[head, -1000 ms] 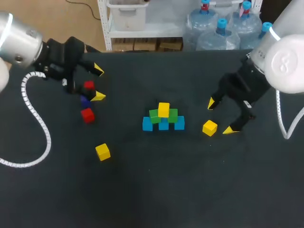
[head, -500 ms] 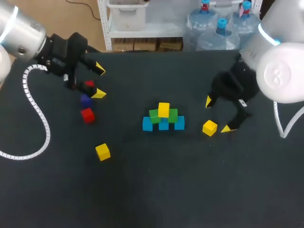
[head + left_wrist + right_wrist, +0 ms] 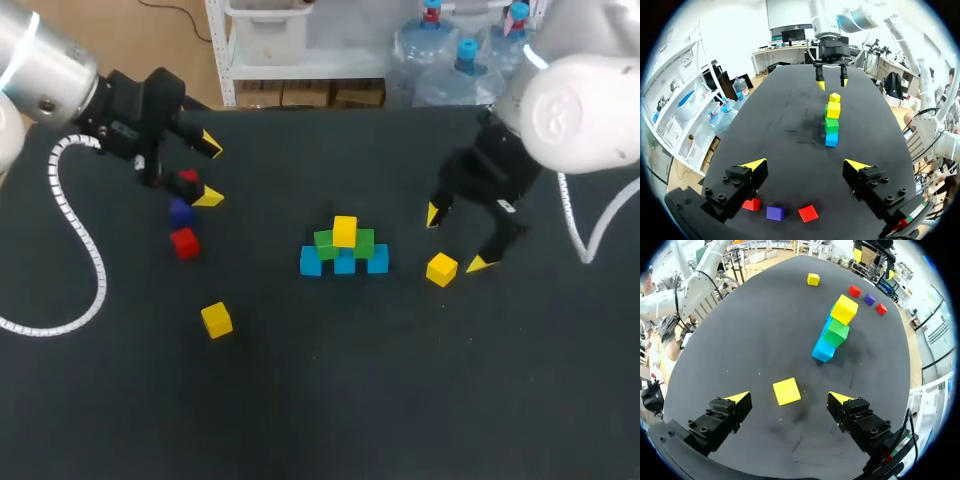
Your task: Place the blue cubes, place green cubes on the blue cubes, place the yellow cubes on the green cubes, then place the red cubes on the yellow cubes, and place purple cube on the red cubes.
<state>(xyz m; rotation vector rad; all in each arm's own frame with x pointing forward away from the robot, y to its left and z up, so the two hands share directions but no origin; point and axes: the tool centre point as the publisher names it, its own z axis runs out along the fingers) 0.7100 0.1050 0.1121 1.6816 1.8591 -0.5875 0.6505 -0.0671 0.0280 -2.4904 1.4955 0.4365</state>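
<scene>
The table [image 3: 320, 400] had a matt black top, cloth-like and faintly flecked with pale specks. The stack [image 3: 344, 250] at its middle was of cubes with smooth faces of low sheen, plastic or painted wood, hard to tell which. The loose yellow cube [image 3: 441, 269] just right of the stack had the same finish, as did a red cube [image 3: 184, 242] and the purple cube [image 3: 180, 211] well left of it. Left of the stack, the left arm [image 3: 45, 70] showed brushed silver metal and a glossy white coiled cable [image 3: 90, 265]; right of it, the right arm [image 3: 585, 110] had a smooth, softly glossy white shell. The left gripper [image 3: 208, 173] and right gripper [image 3: 457, 239] had matt black bodies studded with screw heads and smooth yellow tips.
</scene>
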